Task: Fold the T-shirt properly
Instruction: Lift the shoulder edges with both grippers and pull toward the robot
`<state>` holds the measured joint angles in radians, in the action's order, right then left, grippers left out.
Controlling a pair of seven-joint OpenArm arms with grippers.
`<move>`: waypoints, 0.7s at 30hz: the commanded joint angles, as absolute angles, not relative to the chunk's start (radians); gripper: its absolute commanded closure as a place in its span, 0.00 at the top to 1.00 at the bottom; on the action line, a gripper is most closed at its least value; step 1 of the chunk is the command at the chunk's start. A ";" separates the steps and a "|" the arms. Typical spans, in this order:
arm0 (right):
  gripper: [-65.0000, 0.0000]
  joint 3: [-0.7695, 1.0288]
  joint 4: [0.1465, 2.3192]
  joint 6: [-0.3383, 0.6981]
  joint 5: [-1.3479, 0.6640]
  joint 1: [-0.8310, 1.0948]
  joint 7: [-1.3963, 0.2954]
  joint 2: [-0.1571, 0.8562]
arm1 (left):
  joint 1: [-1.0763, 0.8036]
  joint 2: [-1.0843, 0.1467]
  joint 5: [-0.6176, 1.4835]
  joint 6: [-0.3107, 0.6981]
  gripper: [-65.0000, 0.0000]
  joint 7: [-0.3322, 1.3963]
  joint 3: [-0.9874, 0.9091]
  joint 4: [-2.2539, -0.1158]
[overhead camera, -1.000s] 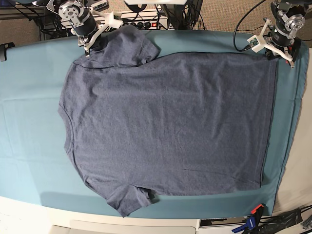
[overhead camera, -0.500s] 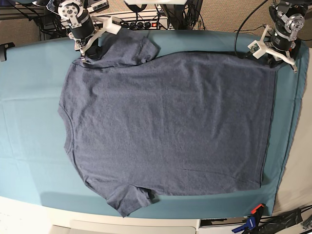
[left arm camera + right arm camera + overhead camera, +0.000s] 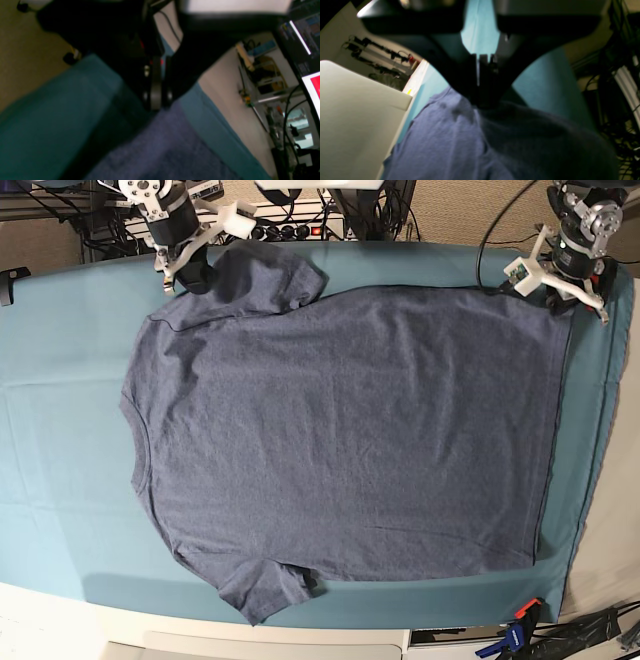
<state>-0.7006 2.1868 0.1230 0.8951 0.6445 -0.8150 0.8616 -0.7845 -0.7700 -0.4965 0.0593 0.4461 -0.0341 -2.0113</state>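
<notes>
While both arms have lifted slightly, we see left gripper (image 3: 556, 292) and right gripper (image 3: 186, 278) clamped on the T-shirt (image 3: 340, 440) far corners, fold starting.

**Shirt spread flat, back side up**

The T-shirt (image 3: 340, 430) is lying spread across the teal cloth, heathered slate-blue, plain side showing with no lettering visible. Its neck is pointing toward the base view's left, its hem toward the right. One short sleeve is reaching toward the top edge, the other toward the bottom. The top-left shoulder and the top-right hem corner are rising slightly off the cloth; the rest is lying smooth.
</notes>
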 commanded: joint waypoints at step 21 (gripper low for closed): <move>0.00 -0.692 2.205 0.106 0.989 0.806 -0.894 0.876 | -0.820 -0.784 -0.504 0.045 0.00 0.501 -0.042 -2.073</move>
